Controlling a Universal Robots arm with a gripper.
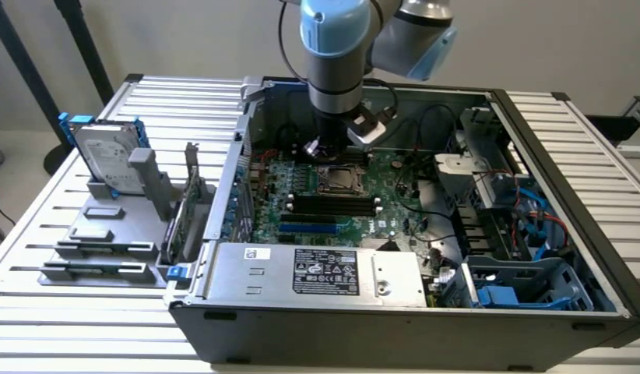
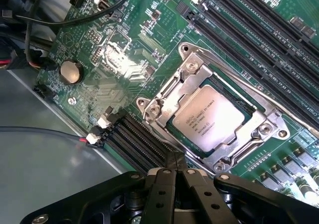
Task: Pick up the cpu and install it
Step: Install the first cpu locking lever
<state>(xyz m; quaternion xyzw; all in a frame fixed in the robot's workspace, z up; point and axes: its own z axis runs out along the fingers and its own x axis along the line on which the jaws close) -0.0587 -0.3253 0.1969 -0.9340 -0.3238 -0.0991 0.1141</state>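
One cpu (image 2: 208,118) sits flat in its socket (image 2: 215,115) | my claw (image 2: 175,165) pressed together, empty | hovering just beside the socket's edge, over the motherboard (image 2: 119,64)

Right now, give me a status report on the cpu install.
Tool shut, empty, just off the socket. Cpu sits in the motherboard socket, retention frame around it. Nothing on top of it.

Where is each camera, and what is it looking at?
Exterior view: off the arm, above the table, looking down into the open computer case; the arm reaches in.
Wrist view: on the wrist, looking down at the motherboard; the gripper, jaws shut, shows.
Both share the cpu sitting in its socket.
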